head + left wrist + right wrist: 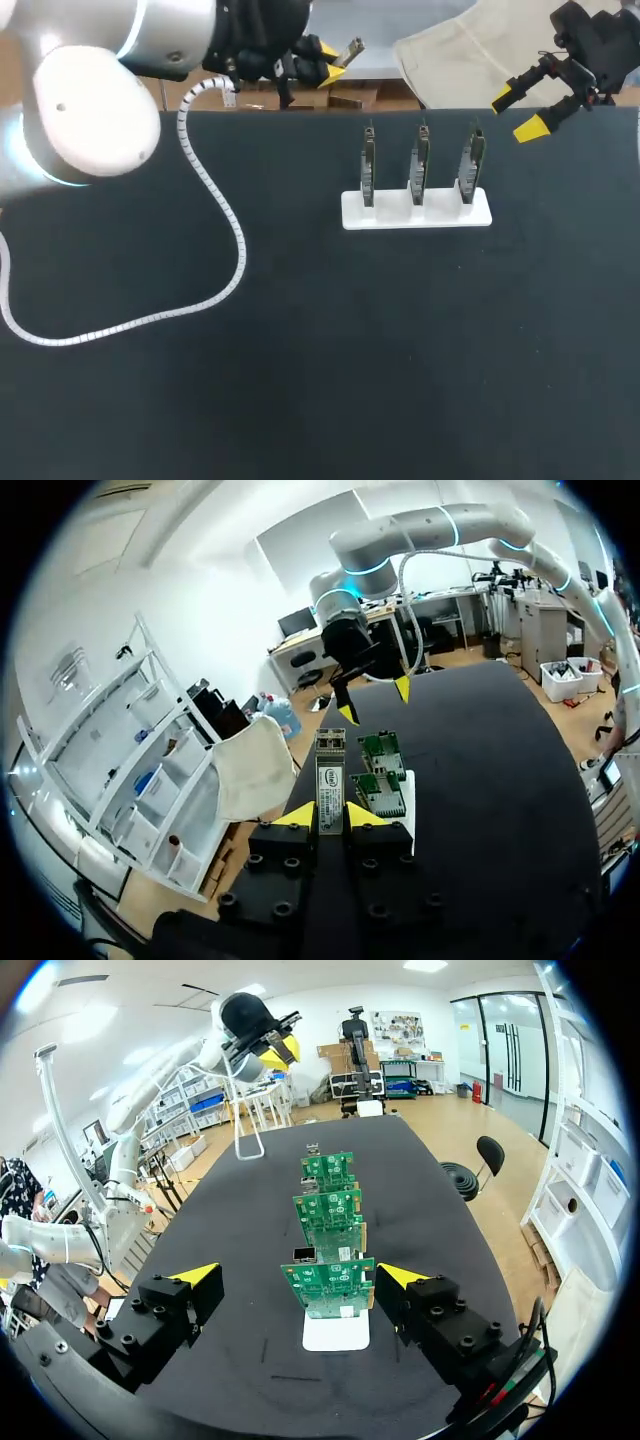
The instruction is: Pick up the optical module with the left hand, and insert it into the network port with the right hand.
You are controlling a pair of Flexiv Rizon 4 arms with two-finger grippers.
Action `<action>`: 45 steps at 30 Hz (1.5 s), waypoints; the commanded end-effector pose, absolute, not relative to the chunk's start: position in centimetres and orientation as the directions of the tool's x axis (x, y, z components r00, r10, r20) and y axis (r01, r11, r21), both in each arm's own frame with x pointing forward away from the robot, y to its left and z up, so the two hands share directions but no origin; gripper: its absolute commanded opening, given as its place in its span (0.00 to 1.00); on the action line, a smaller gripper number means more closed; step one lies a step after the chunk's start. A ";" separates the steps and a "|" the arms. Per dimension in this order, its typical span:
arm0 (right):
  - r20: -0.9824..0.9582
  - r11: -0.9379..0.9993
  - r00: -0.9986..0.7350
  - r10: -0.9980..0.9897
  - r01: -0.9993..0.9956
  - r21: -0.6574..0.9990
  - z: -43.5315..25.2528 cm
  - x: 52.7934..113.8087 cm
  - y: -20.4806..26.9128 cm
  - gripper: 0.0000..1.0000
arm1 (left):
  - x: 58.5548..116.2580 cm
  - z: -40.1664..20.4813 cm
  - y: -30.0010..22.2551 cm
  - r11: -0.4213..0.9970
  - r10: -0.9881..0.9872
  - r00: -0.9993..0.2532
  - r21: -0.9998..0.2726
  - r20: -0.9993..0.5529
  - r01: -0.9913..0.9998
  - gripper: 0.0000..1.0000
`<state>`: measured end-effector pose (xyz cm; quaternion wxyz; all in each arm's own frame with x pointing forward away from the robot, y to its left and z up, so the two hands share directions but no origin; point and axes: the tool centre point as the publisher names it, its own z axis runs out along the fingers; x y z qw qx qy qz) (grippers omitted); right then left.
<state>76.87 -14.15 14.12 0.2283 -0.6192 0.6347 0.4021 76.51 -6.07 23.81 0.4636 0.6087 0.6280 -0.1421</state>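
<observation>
One optical module (330,780) gripped in the left claw (330,818)

The module is clamped between both yellow fingertips (297,816), roughly in line with the left end of the white stand (416,211). The right claw (518,112) is spread wide, nothing held, beyond the stand's right end

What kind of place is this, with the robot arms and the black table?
Most likely a robotics lab test bench. The left gripper holds an optical module, the right gripper is open, and on the black table three green circuit boards sit in a white holder.
</observation>
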 end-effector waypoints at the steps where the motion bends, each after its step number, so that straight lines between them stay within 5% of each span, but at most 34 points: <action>1: -0.788 -0.093 -0.130 -0.602 -0.969 0.230 14.1 77.1 -14.1 1.00 | 77.0 23.5 -6.0 0.211 0.578 0.202 0.385 -0.790 0.898 0.00; 13: -0.788 -0.093 -0.130 -0.602 -0.969 0.230 14.1 77.1 -14.1 1.00 | 77.0 23.5 -6.0 0.211 0.578 0.202 0.385 -0.790 0.898 0.00; 20: -0.788 -0.093 -0.130 -0.602 -0.969 0.230 14.1 77.1 -14.1 1.00 | 79.1 24.3 -11.6 0.158 0.456 0.313 0.421 -0.833 0.893 0.00; 25: -0.788 -0.093 -0.130 -0.602 -0.969 0.230 14.1 77.1 -14.1 1.00 | 80.2 25.4 -14.0 0.198 0.395 0.304 0.403 -0.867 0.893 0.00; 45: -0.788 -0.093 -0.130 -0.602 -0.969 0.230 14.1 77.1 -14.1 1.00 | 81.8 25.1 -22.5 -0.024 0.156 0.372 0.373 -0.915 0.928 0.00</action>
